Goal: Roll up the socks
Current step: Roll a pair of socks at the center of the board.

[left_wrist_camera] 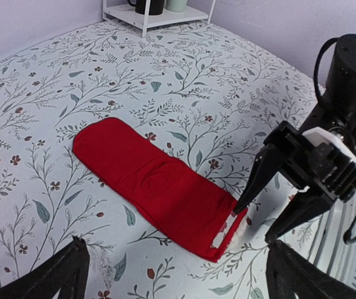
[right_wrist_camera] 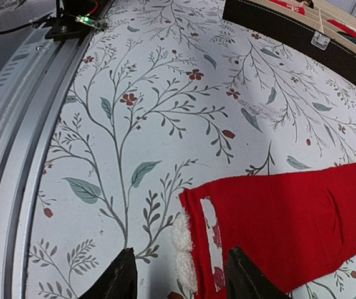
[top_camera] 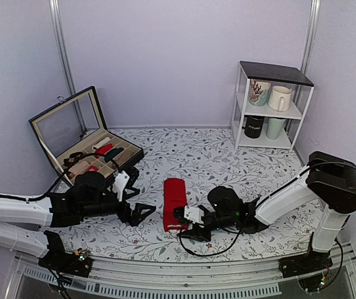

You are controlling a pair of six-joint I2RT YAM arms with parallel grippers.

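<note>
Pale lavender walls close in a table (top_camera: 227,156) covered by a white cloth printed with leafy sprigs. At the far left we see an open display box (top_camera: 84,146) holding several sock rolls in its compartments. At the far right stands a small white shelf (top_camera: 271,103) with mugs on it.

The socks (top_camera: 175,200), bright red, lie flat as one long strip near the middle of the table, running from near to far. A small white mark (right_wrist_camera: 193,246) sits at their near end. We see no fold or curl anywhere along the strip, so we judge that the rolling has not begun and that every turn of it is left to do.

The right gripper (top_camera: 179,225) sits low at the near end of the socks with its fingers apart. In its own wrist view the white-marked edge lies between the two fingertips, and nothing is pinched. From the left wrist view one fingertip looks right at the fabric's edge, but we cannot tell whether it touches.

The left gripper (top_camera: 141,212) is just left of the socks, fingers spread wide, holding nothing and clear of the fabric.

We take the step in hand to be catching the near end so the first turn can be made toward the far end.
</note>
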